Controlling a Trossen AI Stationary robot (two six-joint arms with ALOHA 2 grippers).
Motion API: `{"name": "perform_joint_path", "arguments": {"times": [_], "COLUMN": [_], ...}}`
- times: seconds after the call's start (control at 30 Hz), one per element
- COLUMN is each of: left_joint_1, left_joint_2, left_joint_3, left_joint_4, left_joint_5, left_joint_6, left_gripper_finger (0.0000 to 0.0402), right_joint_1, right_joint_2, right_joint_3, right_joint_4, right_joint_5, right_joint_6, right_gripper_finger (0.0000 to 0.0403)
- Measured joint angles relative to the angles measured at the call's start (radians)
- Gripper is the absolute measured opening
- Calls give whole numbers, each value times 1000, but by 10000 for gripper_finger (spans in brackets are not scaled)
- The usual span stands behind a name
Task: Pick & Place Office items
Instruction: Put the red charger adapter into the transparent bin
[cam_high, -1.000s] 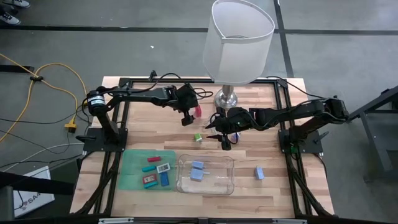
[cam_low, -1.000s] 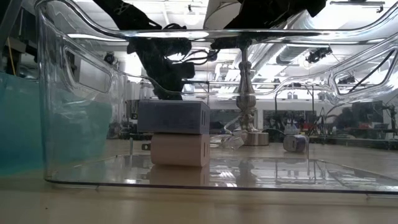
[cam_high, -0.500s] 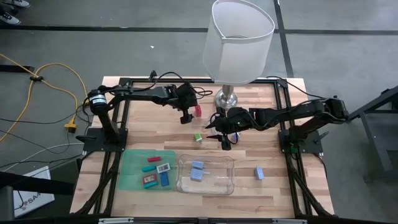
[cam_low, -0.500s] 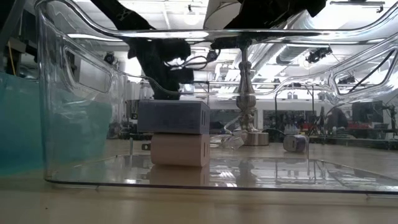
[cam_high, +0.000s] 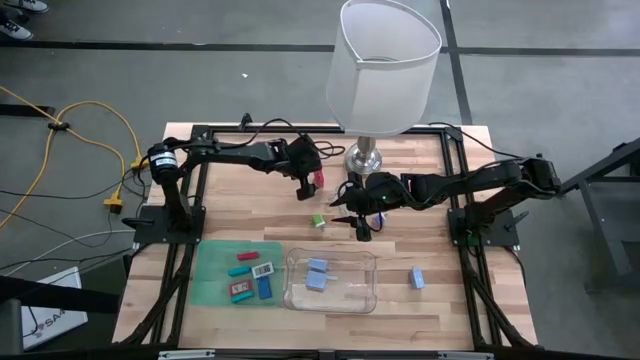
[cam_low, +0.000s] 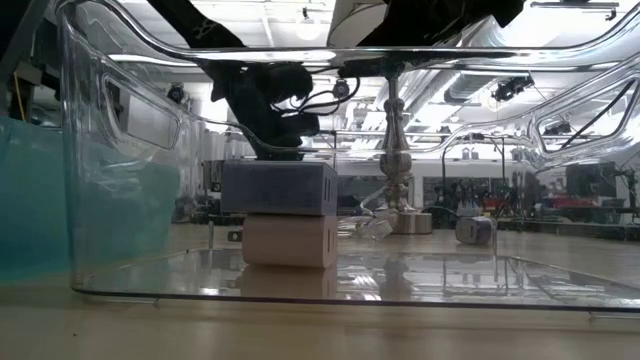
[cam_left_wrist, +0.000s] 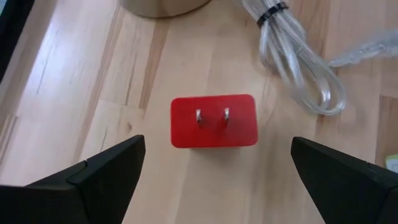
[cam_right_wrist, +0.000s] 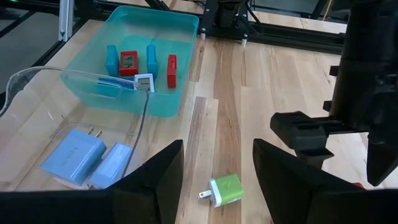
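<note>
The office items are small plug-shaped blocks. A red one (cam_left_wrist: 214, 121) lies on the wood near the lamp base with two metal prongs pointing up; my left gripper (cam_left_wrist: 216, 157) hangs over it, open, a finger on either side and apart from it (cam_high: 306, 174). A green one (cam_right_wrist: 222, 188) lies on the table just ahead of my right gripper (cam_right_wrist: 217, 186), which is open and hovers near the table's middle (cam_high: 362, 224). Two blue blocks (cam_high: 319, 274) rest in the clear tray (cam_high: 366, 298). Red, blue and white pieces (cam_high: 250, 278) lie in the teal tray (cam_high: 208, 270). One blue block (cam_high: 416, 278) sits alone on the wood.
The lamp's silver base (cam_high: 365, 158) stands just beyond both grippers, its white shade (cam_high: 385, 65) overhanging the far middle. A coiled clear cord (cam_left_wrist: 298, 68) lies beside the red block. Bare wood shows at the table's right and near sides.
My left gripper has shifted a little toward the table's right, closer over the red block. The right arm and all the items have stayed where they were.
</note>
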Motion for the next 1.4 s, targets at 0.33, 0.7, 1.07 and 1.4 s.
{"name": "perform_joint_path", "arguments": {"times": [0.33,0.7,1.07,1.4], "left_joint_1": [-18,-17,-16,-9], "left_joint_2": [23,79,85,85], "left_joint_3": [0,1,1,1], "left_joint_4": [47,128,123,123], "left_joint_5": [-41,-26,-21,-23], "left_joint_6": [-36,-63,-61,-61], "left_gripper_finger": [392,392,390,343], "right_joint_1": [0,0,0,0], "right_joint_2": [0,0,0,0], "right_joint_3": [0,0,0,0], "right_joint_4": [0,19,22,22], "right_joint_5": [0,0,0,0], "right_joint_6": [0,0,0,0], "right_gripper_finger": [180,180,180,180]}}
